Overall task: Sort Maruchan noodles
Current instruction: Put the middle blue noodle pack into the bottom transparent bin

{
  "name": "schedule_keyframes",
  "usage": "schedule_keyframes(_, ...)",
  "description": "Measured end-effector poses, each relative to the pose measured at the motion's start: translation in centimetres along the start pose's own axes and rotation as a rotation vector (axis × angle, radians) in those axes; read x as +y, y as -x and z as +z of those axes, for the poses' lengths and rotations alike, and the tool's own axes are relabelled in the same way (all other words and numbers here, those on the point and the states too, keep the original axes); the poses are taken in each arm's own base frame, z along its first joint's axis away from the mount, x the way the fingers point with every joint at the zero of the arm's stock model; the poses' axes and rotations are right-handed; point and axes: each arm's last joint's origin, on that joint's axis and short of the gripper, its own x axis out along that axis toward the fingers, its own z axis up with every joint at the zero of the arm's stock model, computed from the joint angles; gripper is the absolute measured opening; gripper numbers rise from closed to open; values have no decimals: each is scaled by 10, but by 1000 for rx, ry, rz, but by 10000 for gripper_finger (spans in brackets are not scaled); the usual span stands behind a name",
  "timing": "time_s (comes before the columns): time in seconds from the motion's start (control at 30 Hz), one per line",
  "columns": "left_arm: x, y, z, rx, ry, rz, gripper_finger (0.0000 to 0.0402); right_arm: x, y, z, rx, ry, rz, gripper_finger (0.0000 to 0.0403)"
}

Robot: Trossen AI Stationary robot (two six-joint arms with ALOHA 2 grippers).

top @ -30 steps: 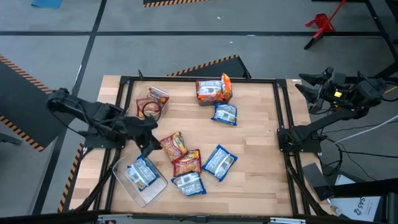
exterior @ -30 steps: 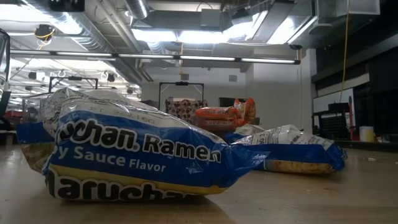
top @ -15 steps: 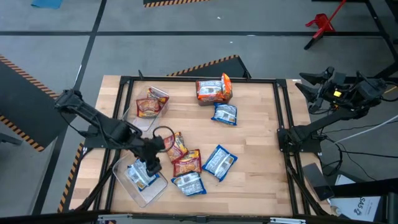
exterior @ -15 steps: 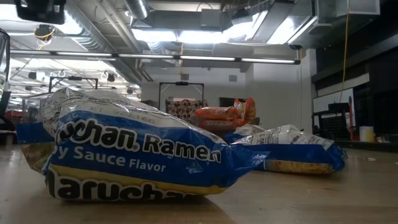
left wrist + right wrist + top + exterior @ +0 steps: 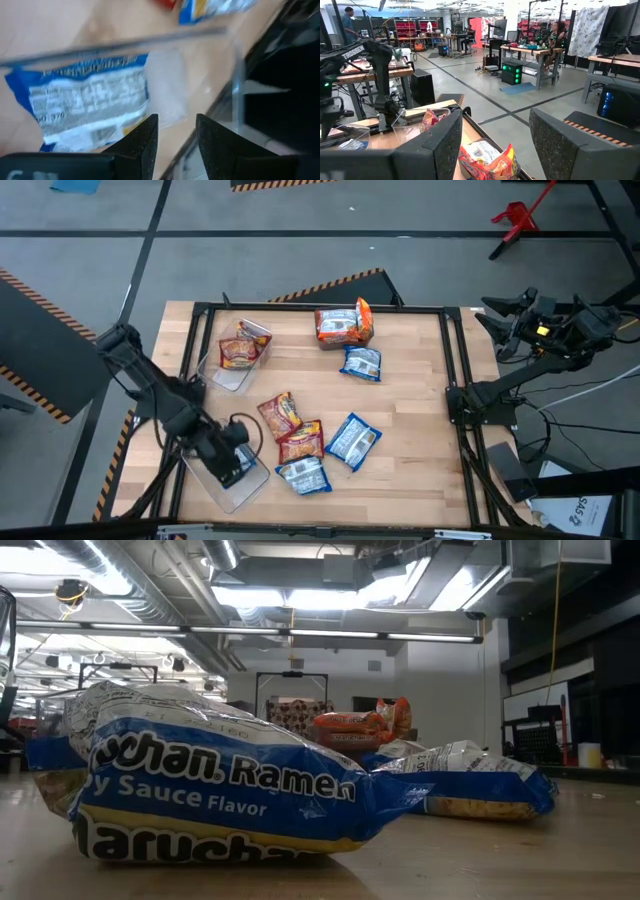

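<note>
The left gripper has swung over the near bin, fingers parted above its blue packet (already lying there); orange packets remain beside the bin.

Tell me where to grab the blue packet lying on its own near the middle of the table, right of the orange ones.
Probably take the blue packet across its narrow width, coming straight down from above. It lies flat and skewed on the table, both long edges clear of neighbours, so turn the gripper to match its slant. The crinkly sealed ends look poorer to pinch.
</note>
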Motion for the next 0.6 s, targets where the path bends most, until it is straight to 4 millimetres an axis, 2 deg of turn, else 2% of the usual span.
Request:
schedule_keyframes(0.2, -4, -27, -9, 49, -11, 114, 127, 0, 0, 0, 0, -5, 0, 216)
schedule_keyframes(0.4, -6, -49, -9, 9, 47, 192, 127, 0, 0, 0, -1, -7, 0, 216)
schedule_keyframes(0.6, -13, -69, -11, 14, 42, 196, 127, 0, 0, 0, -1, -7, 0, 216)
